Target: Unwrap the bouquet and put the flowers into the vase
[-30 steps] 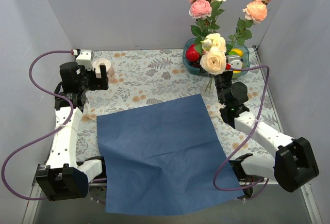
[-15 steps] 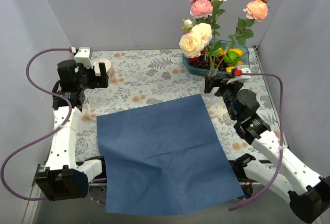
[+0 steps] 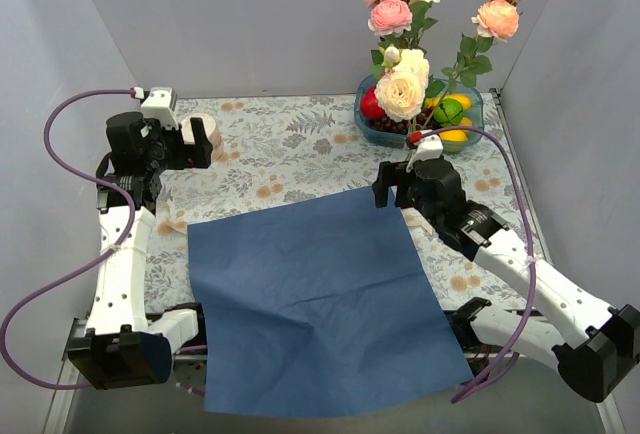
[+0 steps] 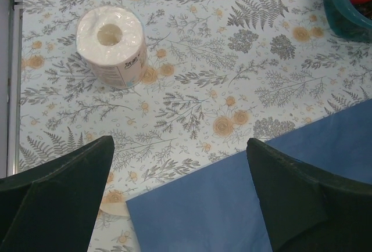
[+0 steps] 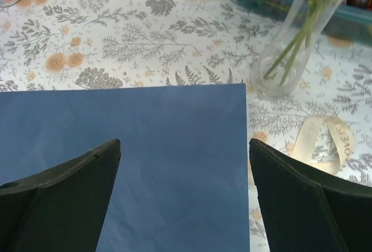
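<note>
The flowers (image 3: 402, 91), pink, peach and cream roses on green stems, stand upright in the vase (image 5: 290, 49), a narrow clear glass tube just in front of the fruit tray. The bouquet's blue wrapping paper (image 3: 310, 294) lies spread flat in the middle of the table, and its cream ribbon (image 5: 325, 144) lies loose beside the vase. My right gripper (image 3: 390, 186) hovers open over the paper's far right corner (image 5: 185, 141), left of the vase, holding nothing. At the far left my left gripper (image 3: 195, 144) is open and empty above the paper's far left corner (image 4: 180, 141).
A teal tray (image 3: 470, 132) of coloured fruit sits at the back right, right behind the vase. A white paper roll (image 4: 111, 46) stands at the back left near my left gripper. Grey walls close in the table on three sides.
My right arm has drawn back from the vase and swung left over the paper's corner. The cream roses swayed and settled upright. The left arm has barely moved.
</note>
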Available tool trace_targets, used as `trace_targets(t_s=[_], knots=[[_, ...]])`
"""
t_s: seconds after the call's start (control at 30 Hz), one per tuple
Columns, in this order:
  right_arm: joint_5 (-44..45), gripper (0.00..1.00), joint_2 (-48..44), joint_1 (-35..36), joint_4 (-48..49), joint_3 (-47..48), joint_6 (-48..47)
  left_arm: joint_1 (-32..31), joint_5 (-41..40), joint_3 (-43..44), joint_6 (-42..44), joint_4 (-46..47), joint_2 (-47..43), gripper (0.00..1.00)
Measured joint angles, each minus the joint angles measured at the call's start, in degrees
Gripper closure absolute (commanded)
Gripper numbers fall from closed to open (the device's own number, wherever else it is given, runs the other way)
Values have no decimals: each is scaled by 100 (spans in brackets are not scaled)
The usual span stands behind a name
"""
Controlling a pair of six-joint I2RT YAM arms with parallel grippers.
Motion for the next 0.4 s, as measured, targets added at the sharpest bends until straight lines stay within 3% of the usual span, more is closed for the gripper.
trace_targets(t_s=[0.4], knots=[[-98, 2, -584, 39, -411, -251, 323, 0, 96, -2, -9, -205, -42, 2]])
